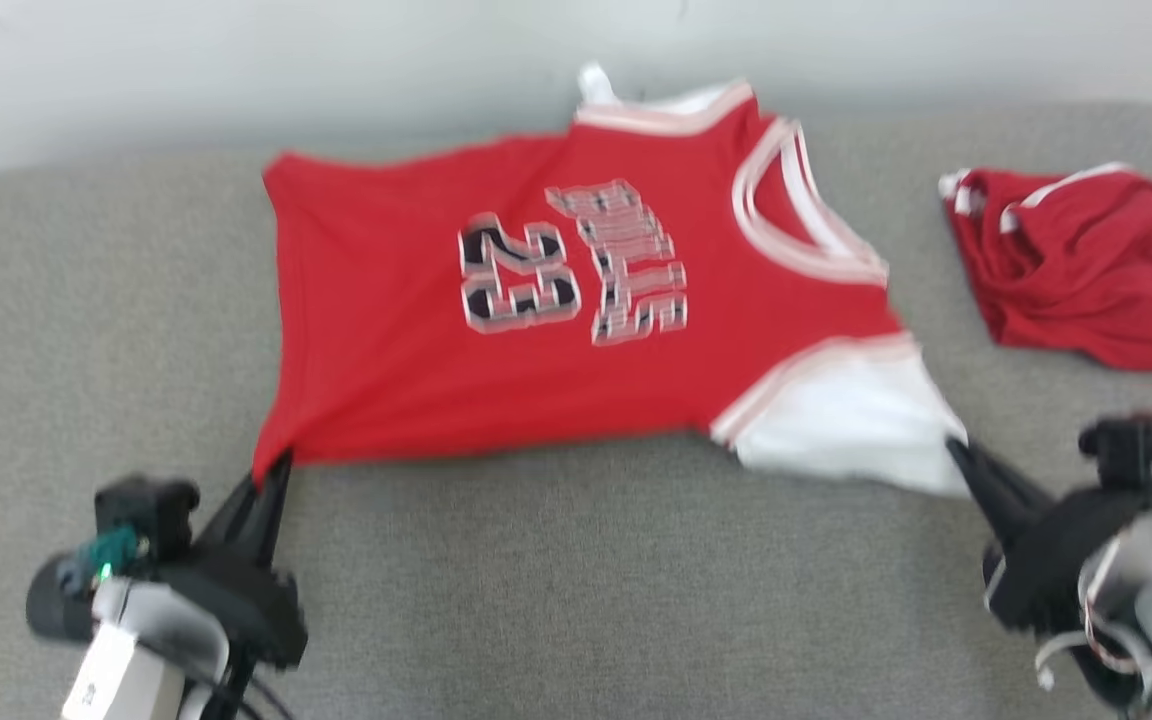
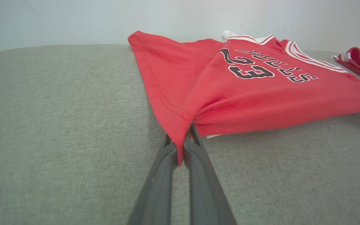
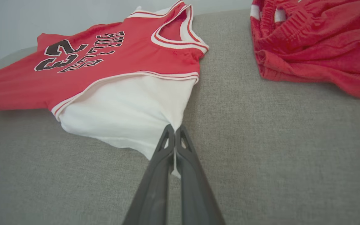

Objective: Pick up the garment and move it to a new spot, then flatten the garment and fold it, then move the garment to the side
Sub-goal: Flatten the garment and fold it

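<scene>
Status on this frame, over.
Jersey spread on grey cushion. Left gripper shut on its red hem corner; right gripper on its white sleeve. Second red garment lies apart.

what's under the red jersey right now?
Grey fabric surface under the jersey. White fabric pokes out from under its red armhole on the robot's right. Anything beneath the jersey's middle is covered, can't tell.

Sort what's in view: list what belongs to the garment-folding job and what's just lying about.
Job:
red jersey
left gripper, shut on its red hem corner
right gripper, shut on its white part

Lying about:
crumpled red garment, apart on the right
grey fabric surface underneath
</scene>
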